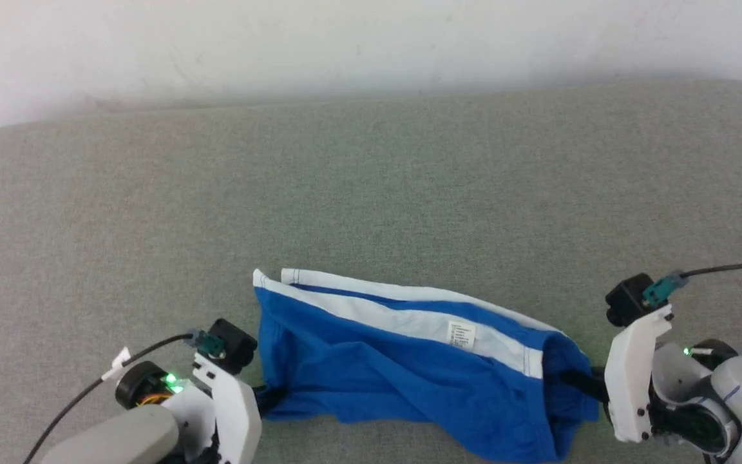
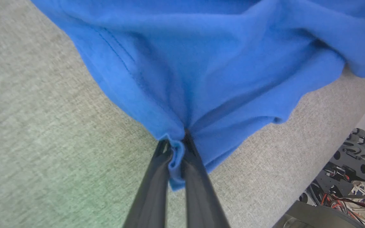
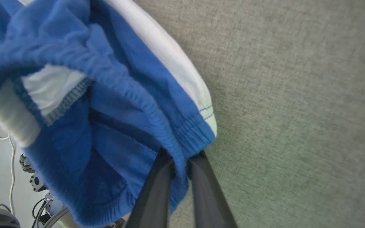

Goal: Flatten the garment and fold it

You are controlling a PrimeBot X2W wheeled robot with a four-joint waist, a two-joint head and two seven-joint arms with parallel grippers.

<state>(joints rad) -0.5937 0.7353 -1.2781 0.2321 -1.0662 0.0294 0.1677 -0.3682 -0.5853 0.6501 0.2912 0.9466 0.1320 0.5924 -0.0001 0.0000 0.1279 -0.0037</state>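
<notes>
Our left claw [image 2: 176,148] and right claw [image 3: 182,160] each pinched one end of the garment [image 1: 397,380] between them, probably to pull it flat.

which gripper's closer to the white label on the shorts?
Right. The right gripper is shut on the right end of the shorts, just below-right of the label. The left gripper is shut on their lower-left corner, well across the fabric from it.

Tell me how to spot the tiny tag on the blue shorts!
Look at the big grey table; blue shorts lie near its front edge. On their white band, toward the right, sits the tag: a small rectangle, the only part with tiny print.
</notes>
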